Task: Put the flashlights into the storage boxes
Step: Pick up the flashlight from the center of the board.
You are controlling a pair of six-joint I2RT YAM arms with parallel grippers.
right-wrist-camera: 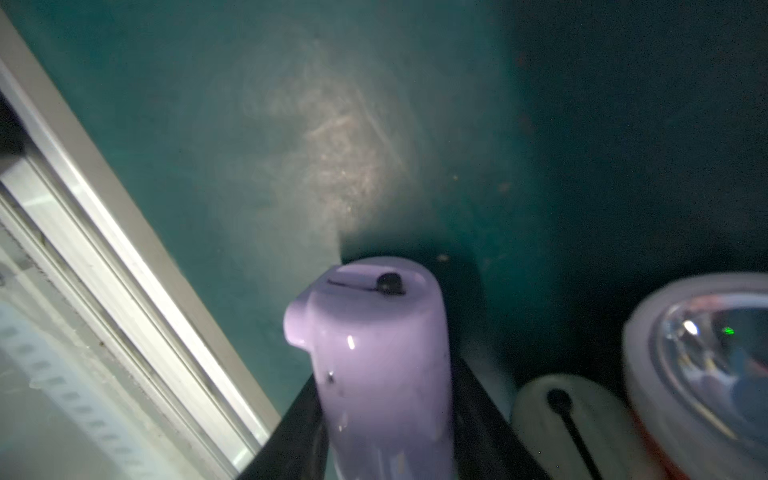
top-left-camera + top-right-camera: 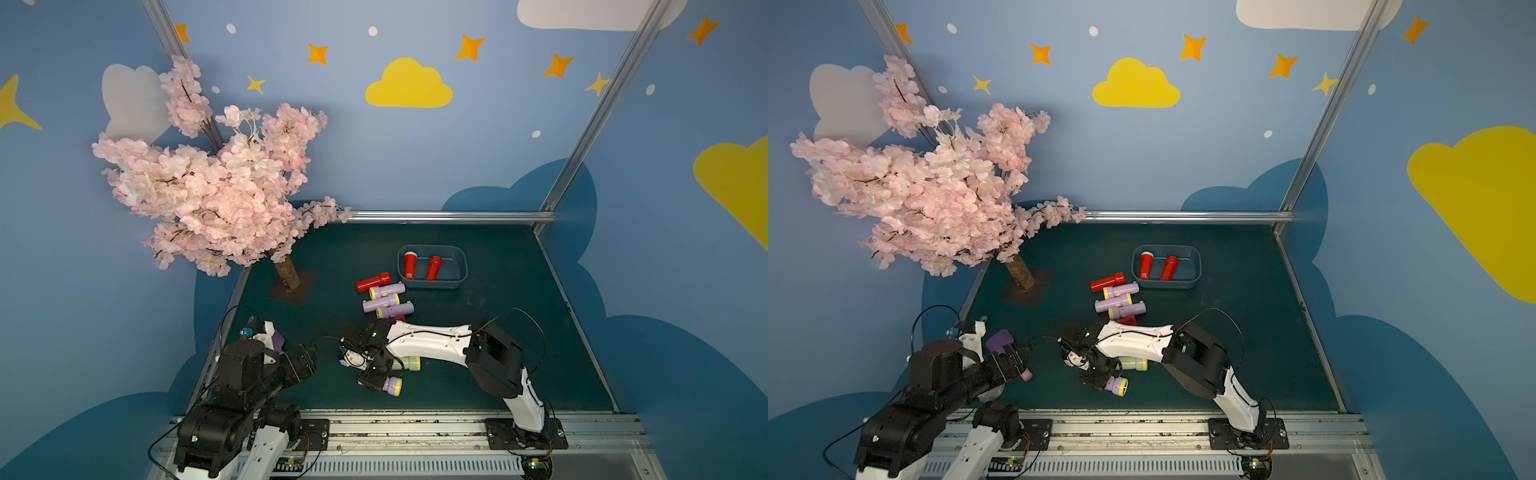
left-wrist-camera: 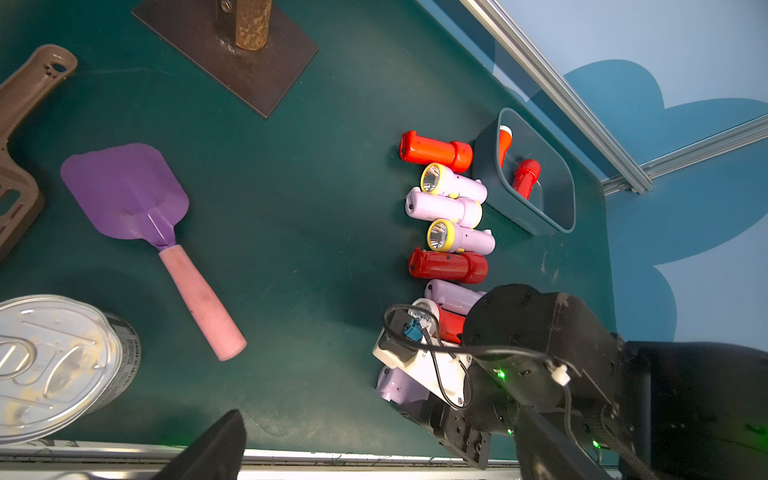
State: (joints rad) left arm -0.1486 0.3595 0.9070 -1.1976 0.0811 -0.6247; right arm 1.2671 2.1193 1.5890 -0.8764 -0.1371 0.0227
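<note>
Closest to the right wrist camera is a lilac flashlight (image 1: 382, 365), a short, smooth plastic cylinder with a small bump on one side and a black dot on its flat back end. The right gripper (image 1: 386, 419) has its two dark fingers (image 1: 299, 428) pressed on both sides of the body, so the jaws stand narrow and hold it. In both top views this flashlight (image 2: 392, 385) (image 2: 1118, 385) shows a yellow head ring and sits low over the green table (image 2: 498, 332), near the front rail (image 2: 415, 428); whether it touches the surface I cannot tell. Just beside it, partly under the right arm (image 2: 432, 340), lies a cream-yellow flashlight (image 2: 410, 363).

The storage box (image 2: 432, 284), a shallow blue-grey tub with rounded corners, stands further back. Two red flashlights (image 2: 410, 264) lie inside it, side by side. Just beside the box, in the left wrist view, a row lies on the table: an orange-red flashlight (image 3: 434, 150), three lilac ones (image 3: 453, 210) with yellow rings, then a dark red one (image 3: 448, 266).

The left gripper (image 2: 303, 361) is spread wide and holds nothing. It hangs above the table near a purple scoop (image 3: 124, 191) with a pink handle and a silver tin can (image 3: 62, 361).
</note>
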